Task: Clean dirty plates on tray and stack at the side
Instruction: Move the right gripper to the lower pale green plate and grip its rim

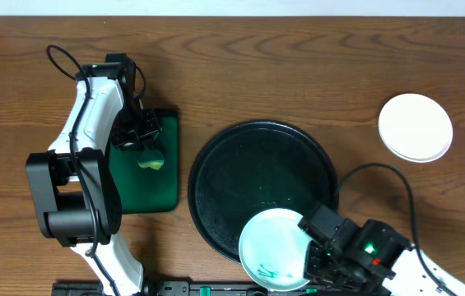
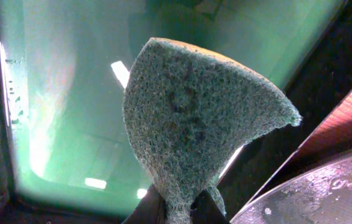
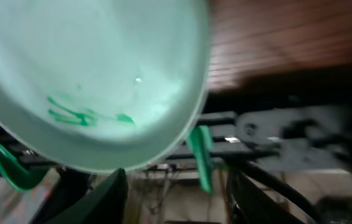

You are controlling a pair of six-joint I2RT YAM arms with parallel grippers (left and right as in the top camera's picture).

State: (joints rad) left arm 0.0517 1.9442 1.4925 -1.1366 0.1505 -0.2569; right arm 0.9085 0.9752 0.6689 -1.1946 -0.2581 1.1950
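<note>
A round, glossy black tray (image 1: 216, 177) with a raised rim sits mid-table on brown wood-grain tabletop (image 1: 298, 66). At its near edge, a shallow pale mint-green plate (image 1: 269, 247) overhangs the rim, and the right gripper (image 1: 311, 249) is part open at the plate's right edge. In the right wrist view, the plate is tilted and its smooth face carries thin teal smears (image 3: 76, 115). A matte white plate (image 1: 416, 126) lies well apart on bare wood at the far right. To the left, a smaller green rectangular tray (image 1: 162, 193) sits just beside the black one. Above it, the left gripper (image 2: 176, 208) is pinched tight on the narrow end of a folded sponge (image 2: 194, 118) with a coarse, fibrous green scouring face and a yellow edge.
</note>
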